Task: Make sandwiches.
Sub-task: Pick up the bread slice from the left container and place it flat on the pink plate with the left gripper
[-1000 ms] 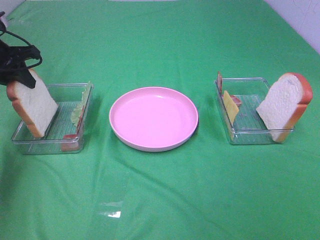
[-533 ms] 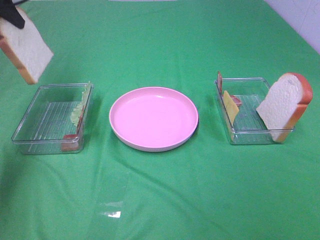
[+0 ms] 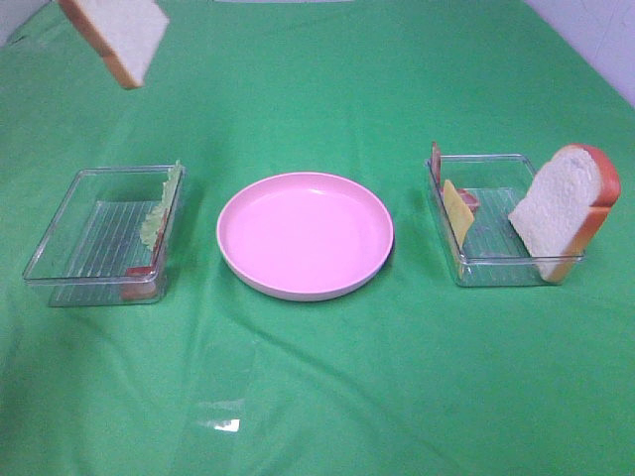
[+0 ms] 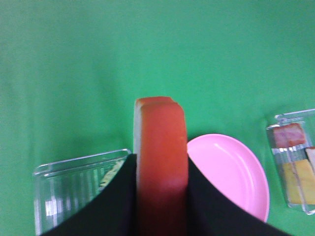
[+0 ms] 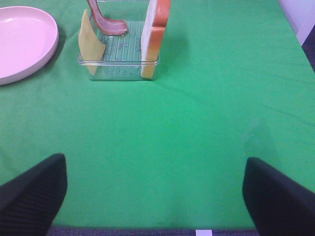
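Bread slice [image 3: 117,35] hangs high, up and left of pink plate [image 3: 305,235], pinched by left gripper [image 4: 161,196], jaws narrowed onto its two flat faces. Looks light, prob. spongy toy foam, not fragile. Best held across the faces near an edge, gently, as a hard squeeze may dent it.

Lettuce [image 3: 159,213] leans in lettuce tray [image 3: 40,273] left of plate. Cheese [image 3: 457,211] & 2nd slice [image 3: 561,210] stand in cheese tray [image 3: 501,281] right of plate. Right gripper [image 5: 152,196] gapes wide, empty.

Vs 1 s ago: slice sat low w/ its end in lettuce tray; now lifted clear, closer to plate's side.
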Motion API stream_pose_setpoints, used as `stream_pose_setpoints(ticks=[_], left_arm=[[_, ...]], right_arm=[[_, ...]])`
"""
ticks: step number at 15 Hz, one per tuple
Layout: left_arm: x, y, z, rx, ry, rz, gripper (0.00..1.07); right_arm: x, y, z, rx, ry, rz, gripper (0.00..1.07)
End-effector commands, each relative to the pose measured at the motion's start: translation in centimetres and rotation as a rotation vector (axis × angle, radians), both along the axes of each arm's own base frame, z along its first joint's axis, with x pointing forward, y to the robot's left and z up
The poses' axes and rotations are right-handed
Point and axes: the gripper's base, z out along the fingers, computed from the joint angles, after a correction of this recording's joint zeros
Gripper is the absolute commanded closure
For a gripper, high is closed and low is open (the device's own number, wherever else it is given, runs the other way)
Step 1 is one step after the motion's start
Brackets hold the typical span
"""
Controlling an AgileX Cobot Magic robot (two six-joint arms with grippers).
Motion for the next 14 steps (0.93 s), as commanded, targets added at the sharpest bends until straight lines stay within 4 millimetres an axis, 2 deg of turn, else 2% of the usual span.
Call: stream_pose_setpoints(ticks=[1,3,4,8,10,14], left_arm=[[0.7,-5.0,-1.7,-0.126,0.023,-0.081,0.97],[1.0,-9.2,-4.2,-0.195,0.073,-0.153,0.97],[1.0,-10.3,-5.0,-0.202,0.090,-0.172,0.97],[0.8,-16.4,-11.3,-0.184,0.213,-0.246,0.97],[0.6,-18.2,-14.1,-0.162,0.264,-0.272,0.97],[0.7,-18.4,-16.9,-0.138,0.367,-0.226,0.97]], right_arm=[[-0.2,0.0,-0.1,-0.006,-0.033,0.001,0.13],[-0.2,0.0,-0.1,-0.006,-0.033,0.001,0.13],[-0.2,0.0,-0.1,-0.006,-0.033,0.001,0.13],[-0.2,0.0,-0.1,-0.006,-0.033,0.001,0.13],[-0.2,0.0,-0.1,-0.006,-0.033,0.001,0.13],[-0.2,0.0,0.0,-0.005,-0.034,0.001,0.13]])
